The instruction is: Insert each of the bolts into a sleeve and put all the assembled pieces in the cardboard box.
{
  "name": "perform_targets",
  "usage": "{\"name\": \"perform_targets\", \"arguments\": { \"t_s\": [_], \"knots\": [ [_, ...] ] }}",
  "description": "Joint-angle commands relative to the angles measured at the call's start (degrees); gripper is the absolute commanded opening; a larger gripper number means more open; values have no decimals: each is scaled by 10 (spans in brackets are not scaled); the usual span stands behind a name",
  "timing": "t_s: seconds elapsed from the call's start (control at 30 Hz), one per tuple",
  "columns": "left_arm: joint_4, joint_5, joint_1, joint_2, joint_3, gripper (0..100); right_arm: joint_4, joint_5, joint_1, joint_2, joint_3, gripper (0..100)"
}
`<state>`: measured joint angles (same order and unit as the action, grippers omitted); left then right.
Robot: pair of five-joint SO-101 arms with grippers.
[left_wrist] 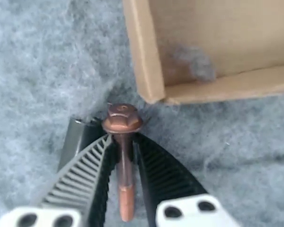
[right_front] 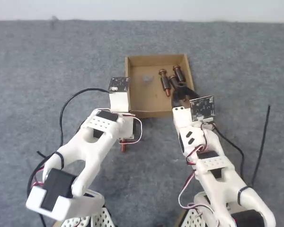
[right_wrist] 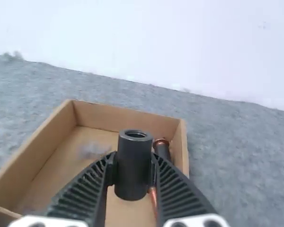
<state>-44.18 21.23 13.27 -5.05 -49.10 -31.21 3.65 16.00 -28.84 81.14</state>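
My left gripper is shut on a copper bolt with its hex head pointing past the fingertips. It hovers over the grey carpet just outside a corner of the cardboard box. In the high view the bolt pokes out under the left arm, in front of the box. My right gripper is shut on a dark sleeve, held upright over the box. From above, that sleeve is over the box's near right part.
Two assembled bolt-and-sleeve pieces lie in the box's far right part, one seen behind the sleeve. A tuft of grey lint lies on the box floor. Black cables trail across the carpet beside each arm.
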Motion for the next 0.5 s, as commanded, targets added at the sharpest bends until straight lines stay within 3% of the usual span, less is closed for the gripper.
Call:
{"name": "perform_targets", "arguments": {
  "t_s": [0.0,0.23,0.47],
  "knots": [
    [11,-6,-8,-34,2,12,-29,8,4,44,-65,8],
    [11,-6,-8,-34,2,12,-305,8,5,207,-77,7],
    [33,-6,-9,-34,-1,12,-477,9,4,334,-55,7]
  ]
}}
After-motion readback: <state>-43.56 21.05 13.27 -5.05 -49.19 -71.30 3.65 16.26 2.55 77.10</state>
